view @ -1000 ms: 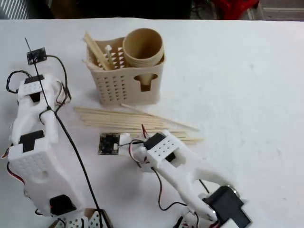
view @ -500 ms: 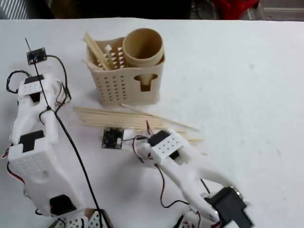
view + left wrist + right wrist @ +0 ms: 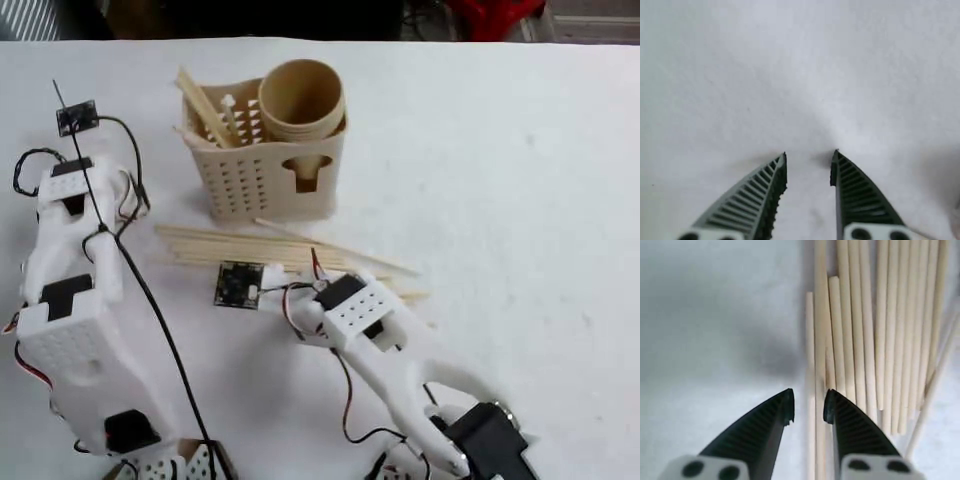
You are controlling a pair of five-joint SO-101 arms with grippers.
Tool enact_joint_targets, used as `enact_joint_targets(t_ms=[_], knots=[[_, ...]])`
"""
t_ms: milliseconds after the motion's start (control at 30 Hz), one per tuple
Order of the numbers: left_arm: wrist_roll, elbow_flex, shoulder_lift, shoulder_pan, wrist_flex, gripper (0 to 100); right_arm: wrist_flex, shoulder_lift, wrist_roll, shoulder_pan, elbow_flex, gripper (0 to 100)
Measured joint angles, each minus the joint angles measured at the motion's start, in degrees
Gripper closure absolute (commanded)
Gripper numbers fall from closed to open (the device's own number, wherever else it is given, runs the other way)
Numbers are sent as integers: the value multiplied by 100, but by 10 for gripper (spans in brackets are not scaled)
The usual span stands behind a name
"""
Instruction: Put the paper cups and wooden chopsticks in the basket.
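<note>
2 chopsticks are lying between the right gripper's (image 3: pixel 808 407) parted jaws, likely for lifting; left gripper (image 3: pixel 809 165) is hanging released

The basket (image 3: pixel 265 180) stands toward the back of the table (image 3: pixel 500 150), left of centre. Inside it, the paper cups (image 3: pixel 302 98) sit stacked in the right half, and the standing chopsticks (image 3: pixel 205 110) lean in the left half. Just in front of the basket, the loose chopsticks (image 3: pixel 230 250) lie side by side on the table, running left to right, with 1 slanted stick (image 3: pixel 330 245) across them. My right arm (image 3: pixel 360 320) sits in front of that row. My right gripper (image 3: pixel 807 407) is at the row's edge, 1 fingertip beside the sticks and the other over them. My left arm (image 3: pixel 70 260) lies left of both basket and row, with my left gripper (image 3: pixel 809 167) over bare table.
</note>
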Motion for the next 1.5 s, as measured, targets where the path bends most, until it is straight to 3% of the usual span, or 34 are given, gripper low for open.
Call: enact_joint_targets(t_ms=[367,533,867,1000,1100,1500], knots=[[0,0,0,0,0,842,62,1178,0,62,-580,888],[0,0,0,0,0,842,193,1055,0,70,-615,985],[0,0,0,0,0,842,413,941,0,-114,-501,913],[0,0,0,0,0,842,475,1125,0,-132,-607,989],[0,0,0,0,0,842,475,1196,0,-88,-695,980],[0,0,0,0,0,842,826,-255,-527,360,-703,981]])
